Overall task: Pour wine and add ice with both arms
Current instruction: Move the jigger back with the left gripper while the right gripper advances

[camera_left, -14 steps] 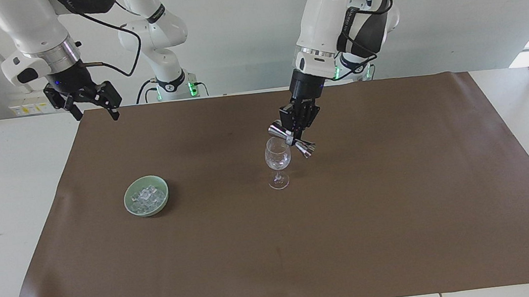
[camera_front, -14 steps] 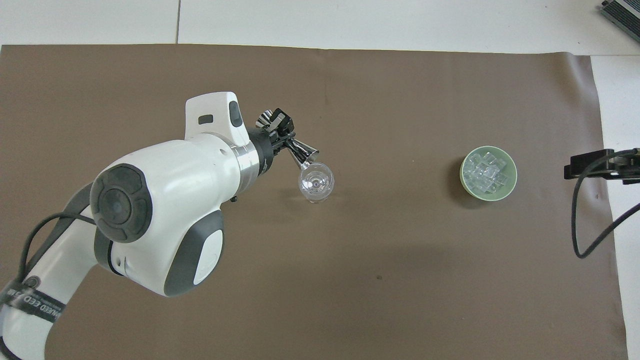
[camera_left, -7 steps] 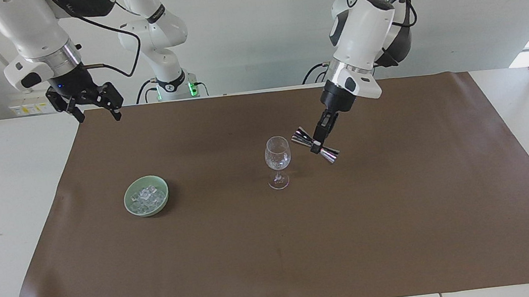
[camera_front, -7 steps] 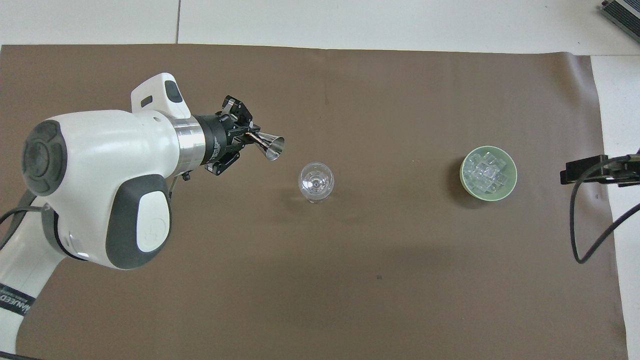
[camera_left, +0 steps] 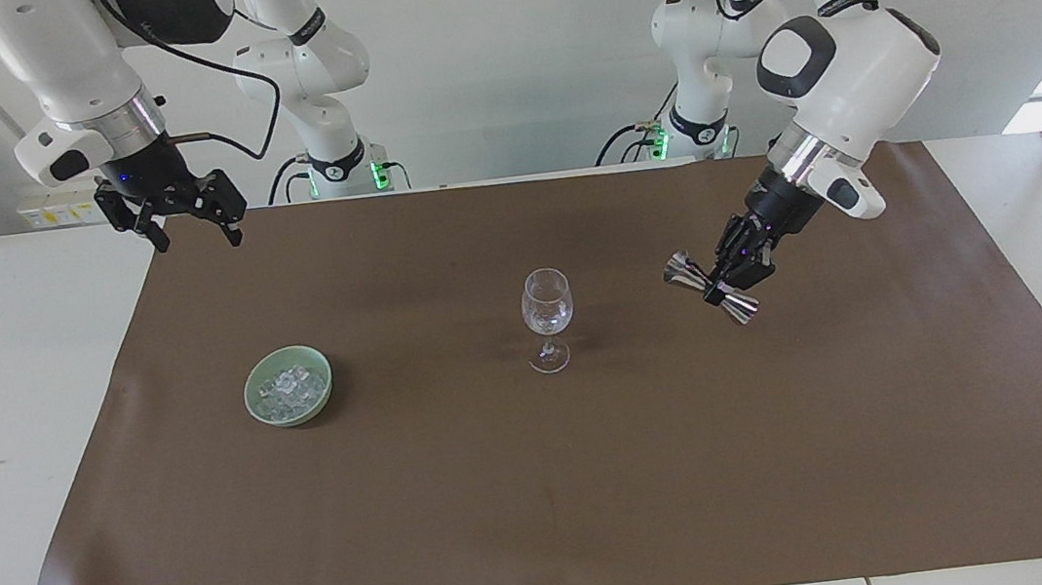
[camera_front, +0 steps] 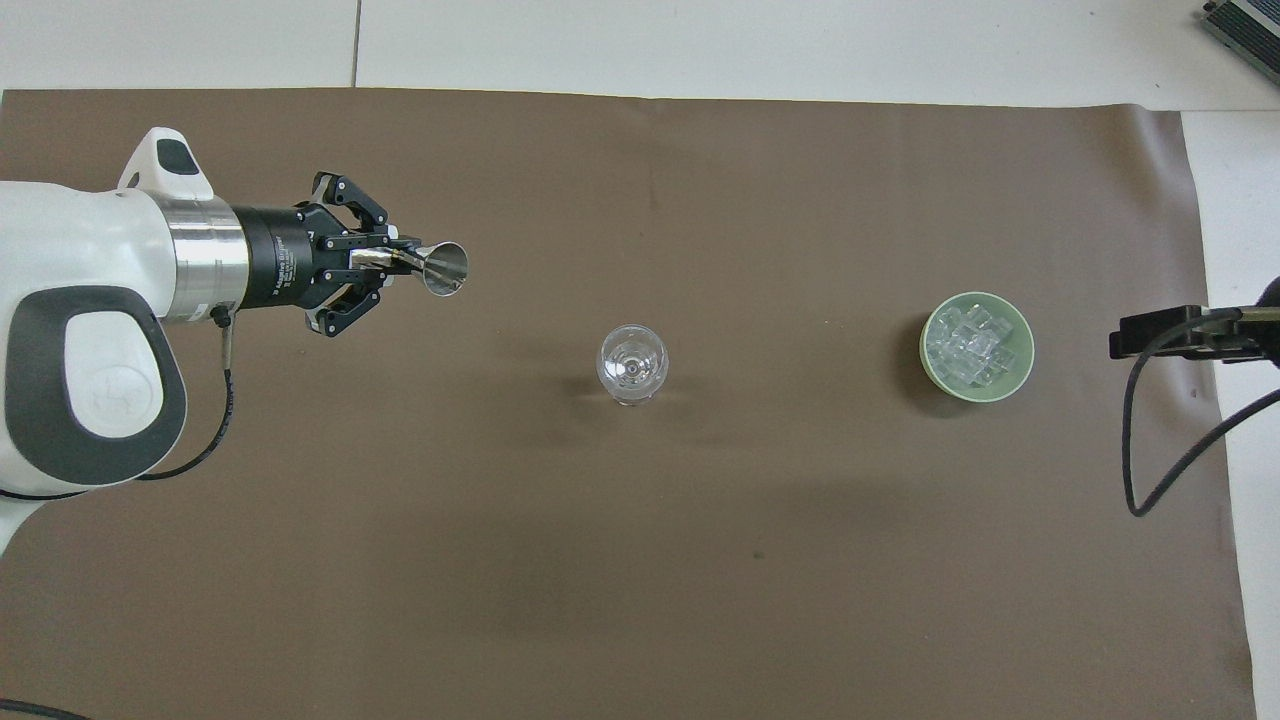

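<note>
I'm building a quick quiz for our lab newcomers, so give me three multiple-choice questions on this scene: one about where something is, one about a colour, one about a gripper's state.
1. Where is the ice?
A. In the wine glass
B. In the bowl
C. Loose on the mat

2. What colour is the bowl?
A. Pale green
B. Red
C. Black

3. What is the left gripper doing?
A. Hanging open and empty
B. Resting on the mat
C. Shut on the jigger

Answers:
1 B: the clear cubes are heaped inside the bowl, while the wine glass holds none.
2 A: its rim and wall are pale green.
3 C: the metal jigger is held tilted in the air above the mat.
</note>
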`<state>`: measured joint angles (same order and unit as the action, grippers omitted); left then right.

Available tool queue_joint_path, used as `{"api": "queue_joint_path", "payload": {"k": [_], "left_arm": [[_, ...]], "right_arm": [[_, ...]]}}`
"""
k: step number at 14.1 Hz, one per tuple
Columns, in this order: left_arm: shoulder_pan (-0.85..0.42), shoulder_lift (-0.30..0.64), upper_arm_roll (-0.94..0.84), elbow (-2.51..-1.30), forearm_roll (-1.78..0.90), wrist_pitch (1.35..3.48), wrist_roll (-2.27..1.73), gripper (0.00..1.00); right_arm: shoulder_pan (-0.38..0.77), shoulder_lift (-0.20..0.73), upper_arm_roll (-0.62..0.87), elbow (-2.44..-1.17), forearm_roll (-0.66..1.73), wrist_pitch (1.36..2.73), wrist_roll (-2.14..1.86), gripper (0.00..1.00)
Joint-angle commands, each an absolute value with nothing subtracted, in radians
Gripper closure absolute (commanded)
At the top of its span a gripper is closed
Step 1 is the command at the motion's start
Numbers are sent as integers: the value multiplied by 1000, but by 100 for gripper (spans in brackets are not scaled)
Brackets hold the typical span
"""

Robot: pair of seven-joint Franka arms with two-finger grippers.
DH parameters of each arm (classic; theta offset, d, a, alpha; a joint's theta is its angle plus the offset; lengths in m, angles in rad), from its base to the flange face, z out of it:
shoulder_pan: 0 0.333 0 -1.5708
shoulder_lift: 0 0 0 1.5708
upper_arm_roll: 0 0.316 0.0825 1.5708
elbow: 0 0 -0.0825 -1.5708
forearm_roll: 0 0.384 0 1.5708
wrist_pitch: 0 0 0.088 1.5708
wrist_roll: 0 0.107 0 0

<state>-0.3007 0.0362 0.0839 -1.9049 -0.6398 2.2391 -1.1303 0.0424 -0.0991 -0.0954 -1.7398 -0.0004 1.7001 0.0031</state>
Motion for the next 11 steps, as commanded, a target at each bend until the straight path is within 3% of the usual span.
{"api": "queue_joint_path", "payload": {"k": [1,11], "left_arm": [[-238,15,75,-1927,-686,2177,-1108,100],[-22,32,78,-2040,-1027,2025,-968,100]], "right_arm": [[32,-109,-91,-1773,21,1761,-18,0],[35,-41,-91,-1848,21,1942,-23,0]]}}
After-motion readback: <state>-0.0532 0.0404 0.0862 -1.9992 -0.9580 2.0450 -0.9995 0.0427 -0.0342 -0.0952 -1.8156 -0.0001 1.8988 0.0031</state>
